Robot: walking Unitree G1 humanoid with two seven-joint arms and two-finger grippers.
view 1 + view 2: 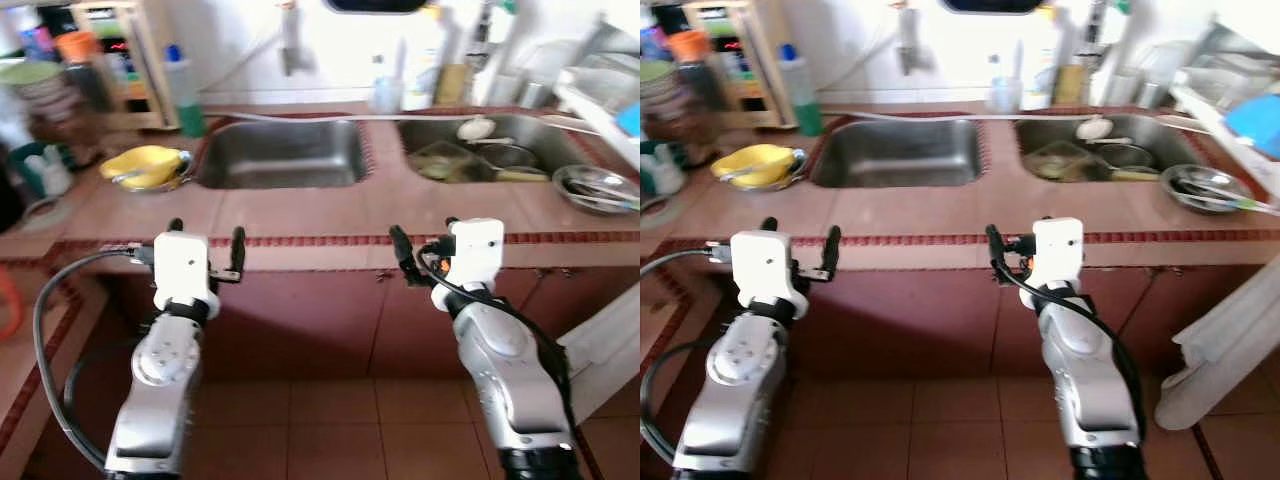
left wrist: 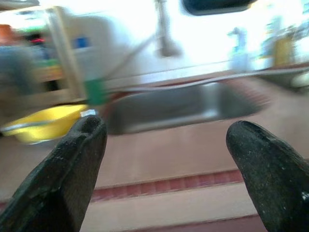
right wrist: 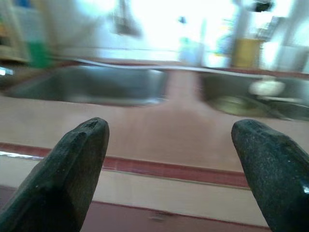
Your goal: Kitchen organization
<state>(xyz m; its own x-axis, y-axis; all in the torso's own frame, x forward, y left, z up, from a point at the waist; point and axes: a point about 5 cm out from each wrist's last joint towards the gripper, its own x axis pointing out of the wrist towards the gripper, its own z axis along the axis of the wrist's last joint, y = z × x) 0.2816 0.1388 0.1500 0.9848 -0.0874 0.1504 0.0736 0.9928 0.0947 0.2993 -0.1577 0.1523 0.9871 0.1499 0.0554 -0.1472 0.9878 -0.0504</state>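
Facing the kitchen surface with both arms raised and empty

Facing you is a reddish tiled surface (image 1: 300, 215) with two steel basins set into it. Your two silver arms are bent upward in front of its edge, wrists level with the rim. The left end effector (image 1: 207, 243) has its black fingers spread wide and holds nothing; the right end effector (image 1: 422, 238) is likewise wide open and empty in its wrist view. The left sink (image 1: 282, 152) looks bare. The right sink (image 1: 480, 150) holds dirty dishes. A yellow bowl (image 1: 143, 165) sits on the surface just beside the left sink, on your left. A steel bowl (image 1: 597, 188) with utensils rests at the far right. Bottles (image 1: 185, 90) stand along the back wall, blurred.
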